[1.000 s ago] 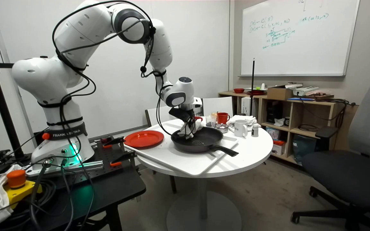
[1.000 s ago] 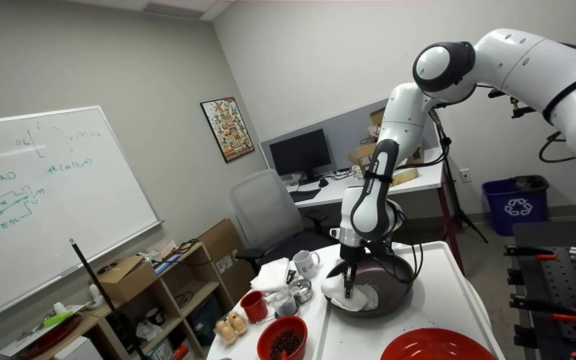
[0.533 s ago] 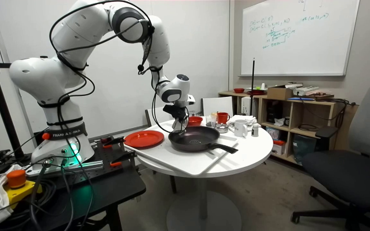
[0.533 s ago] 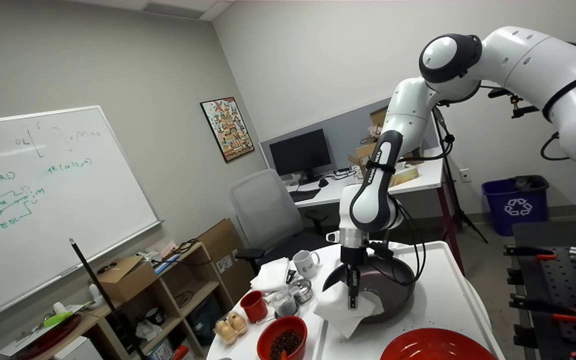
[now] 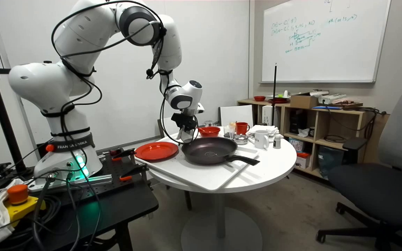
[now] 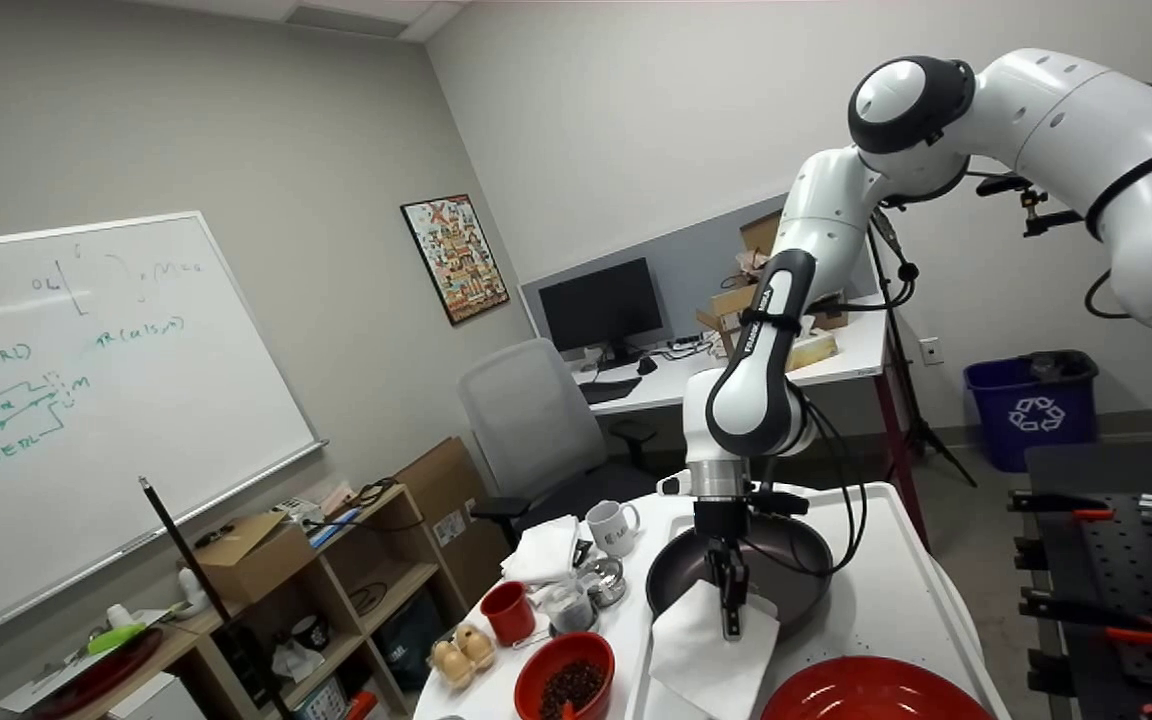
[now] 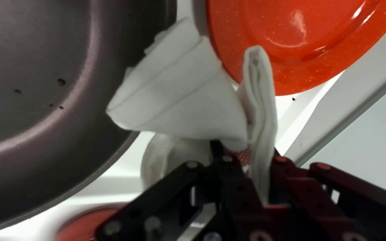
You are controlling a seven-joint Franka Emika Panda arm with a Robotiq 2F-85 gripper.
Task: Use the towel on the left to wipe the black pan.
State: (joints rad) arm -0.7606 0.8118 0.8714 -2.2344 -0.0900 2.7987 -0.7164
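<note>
The black pan point(image 5: 209, 150) sits on the white tray with its handle pointing away from the red plate. It shows in both exterior views point(image 6: 786, 575). In the wrist view a few dark crumbs point(image 7: 61, 82) lie inside the pan point(image 7: 45, 144). My gripper point(image 7: 248, 157) is shut on the white towel point(image 7: 183, 97), whose folded layers are pinched between the fingers. In an exterior view the towel point(image 6: 711, 665) hangs from the gripper point(image 6: 732, 622) at the pan's rim, on the side towards the red plate. I cannot tell whether the towel touches the rim or tray.
A red plate point(image 5: 156, 151) lies on the white tray point(image 5: 201, 176) beside the pan. A red bowl point(image 6: 564, 675) with dark bits, a red mug point(image 6: 509, 612), eggs point(image 6: 463, 655), a white mug point(image 6: 614, 528) and folded white cloths point(image 6: 543, 550) stand on the table beside the tray.
My gripper has moved with the towel from inside the pan, over its rim, towards the red plate. The towel hangs more spread out. The pan has shifted slightly the same way.
</note>
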